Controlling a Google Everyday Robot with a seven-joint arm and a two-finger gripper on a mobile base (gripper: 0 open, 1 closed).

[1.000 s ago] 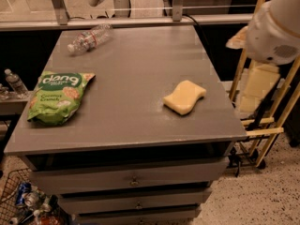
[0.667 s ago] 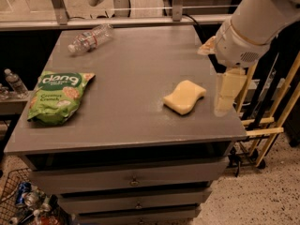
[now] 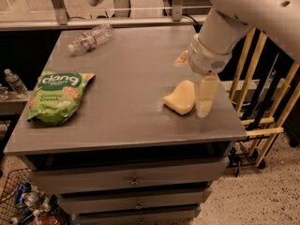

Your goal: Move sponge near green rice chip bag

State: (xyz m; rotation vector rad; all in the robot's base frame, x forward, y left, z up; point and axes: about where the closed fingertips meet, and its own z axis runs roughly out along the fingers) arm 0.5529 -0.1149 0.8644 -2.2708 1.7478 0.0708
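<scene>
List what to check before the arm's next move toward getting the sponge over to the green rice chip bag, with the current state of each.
1. Sponge in view and reachable: ok. It lies flat on the table, near the right edge.
2. Tool at the sponge: ok. It hangs just at the sponge's right side, low over the table.
3. Sponge gripped: not yet.
4. Green rice chip bag located: ok. It lies flat at the table's left side, well apart from the sponge.
5. Path from sponge to bag: ok. Only bare tabletop lies between them; the water bottle is at the back left, off that line.
</scene>
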